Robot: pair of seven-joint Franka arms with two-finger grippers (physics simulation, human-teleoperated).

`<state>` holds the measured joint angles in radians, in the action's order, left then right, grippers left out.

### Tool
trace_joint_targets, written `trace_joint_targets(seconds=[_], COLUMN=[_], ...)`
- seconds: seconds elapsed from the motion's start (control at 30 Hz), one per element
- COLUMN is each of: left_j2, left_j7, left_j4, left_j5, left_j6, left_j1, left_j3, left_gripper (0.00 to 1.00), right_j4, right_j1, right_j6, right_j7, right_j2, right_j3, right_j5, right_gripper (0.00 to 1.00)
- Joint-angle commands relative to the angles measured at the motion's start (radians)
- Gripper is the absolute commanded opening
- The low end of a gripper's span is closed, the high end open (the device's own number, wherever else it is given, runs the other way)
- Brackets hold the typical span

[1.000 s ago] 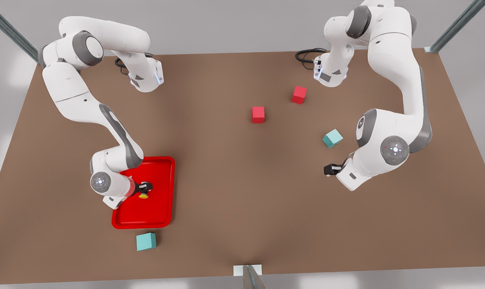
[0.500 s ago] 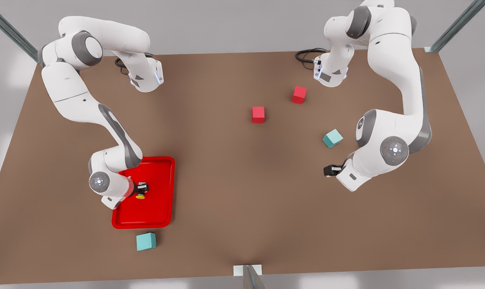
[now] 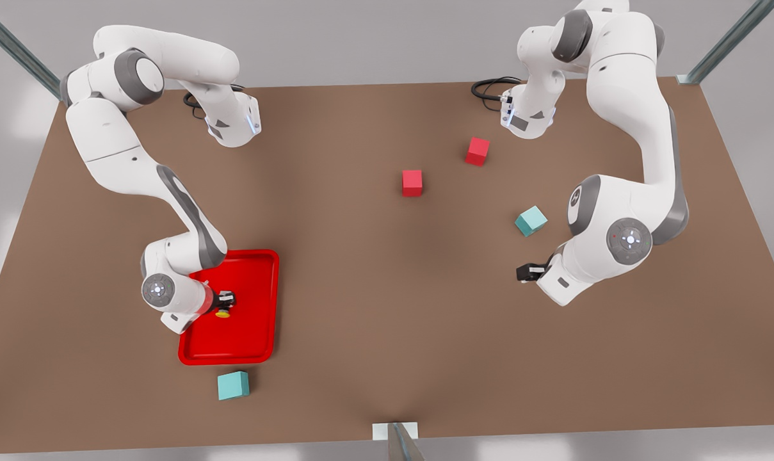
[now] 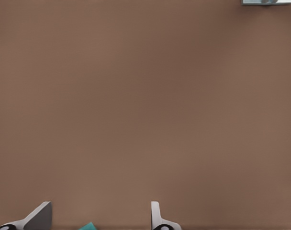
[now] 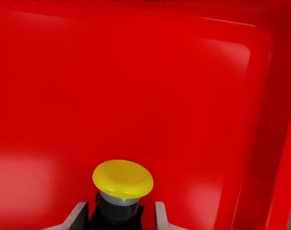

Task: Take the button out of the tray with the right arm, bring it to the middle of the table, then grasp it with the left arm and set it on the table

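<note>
The right hand (image 3: pixel 225 301) had slid down and back over the button (image 5: pixel 122 179) in the tray (image 3: pixel 258 333). Its fingers (image 5: pixel 161 214) hugged the button's dark body. The left hand (image 3: pixel 525 271) waited, fingers apart, over the counter (image 3: pixel 374 288).

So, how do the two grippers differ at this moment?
The right gripper is low inside the tray, its fingers on either side of the button's dark body; the left gripper waits above bare table. The left gripper is open, with nothing between its fingers. Both have two fingers.
</note>
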<state>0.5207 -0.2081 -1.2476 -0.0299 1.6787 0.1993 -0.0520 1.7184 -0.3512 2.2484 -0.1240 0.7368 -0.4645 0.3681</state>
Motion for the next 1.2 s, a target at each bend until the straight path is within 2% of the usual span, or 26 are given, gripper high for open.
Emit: trace_joint_targets(seconds=[0.0, 0.37, 0.6, 0.63, 0.73, 0.87, 1.17], left_j2=[-0.002, 0.009, 0.006, 0.007, 0.009, 0.010, 0.006], left_j7=[-0.007, -0.007, -0.008, -0.008, -0.007, -0.007, -0.007], left_j4=[0.001, 0.001, 0.001, 0.001, 0.001, 0.001, 0.001], left_j5=[0.001, 0.001, 0.001, 0.001, 0.001, 0.001, 0.001], left_j6=[0.000, 0.000, 0.000, 0.000, 0.000, 0.001, 0.013], left_j1=[-0.001, -0.003, -0.001, -0.001, -0.001, -0.001, 0.000], left_j3=[0.000, 0.000, 0.000, 0.000, 0.000, 0.000, 0.001], left_gripper=[1.00, 1.00, 1.00, 1.00, 1.00, 1.00, 1.00], right_j4=[0.000, 0.010, 0.012, 0.012, 0.012, 0.012, 0.020], right_j1=[0.000, 0.001, 0.006, 0.006, 0.003, 0.003, 0.014], right_j6=[-0.007, -0.010, -0.007, -0.007, -0.013, -0.016, -0.046], right_j7=[-0.006, -0.009, -0.010, -0.011, -0.011, -0.028, -0.029], right_j2=[-0.005, -0.007, 0.003, 0.003, -0.001, -0.004, -0.043], right_j3=[0.000, 0.000, 0.000, 0.000, 0.000, 0.000, -0.002], right_j5=[-0.002, -0.002, 0.000, 0.000, 0.000, 0.000, -0.008], right_gripper=[0.61, 0.61, 0.67, 0.65, 0.51, 0.43, 0.41])
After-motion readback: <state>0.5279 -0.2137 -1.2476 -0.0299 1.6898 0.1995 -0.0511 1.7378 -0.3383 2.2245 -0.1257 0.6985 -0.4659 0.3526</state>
